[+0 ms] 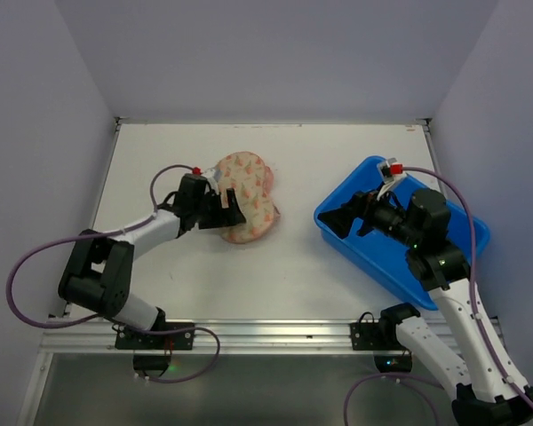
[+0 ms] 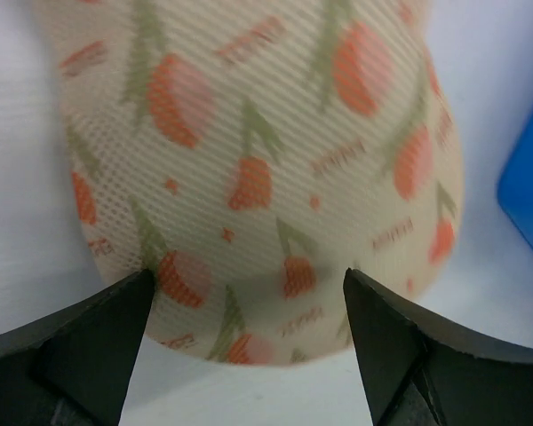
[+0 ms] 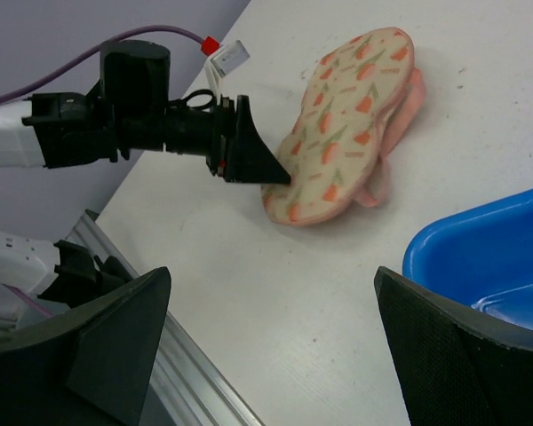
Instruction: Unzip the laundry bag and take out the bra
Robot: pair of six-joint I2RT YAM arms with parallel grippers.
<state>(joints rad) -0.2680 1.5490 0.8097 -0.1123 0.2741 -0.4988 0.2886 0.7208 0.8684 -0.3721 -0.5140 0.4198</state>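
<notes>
- Left gripper (image 1: 233, 209) is spread wide, w/ the near end of the laundry bag (image 1: 247, 191) sitting between its fingers. Nothing pinched yet afaict.
- Bag lies on the table (image 1: 275, 284), left of centre, well apart from the blue tub (image 1: 355, 253). Bra isn't visible anywhere, prob inside.
- Right gripper (image 1: 342, 222) hangs over the tub, jaws wide too, holding nothing.
- Step imo: pin the bag so the zip can be worked. Bite fabric near the edge seam, not the puffy middle, or it'll squish out.
- Can't spot the zip pull in any view, so find that first. Then the other arm should pull along the seam, not up.
</notes>
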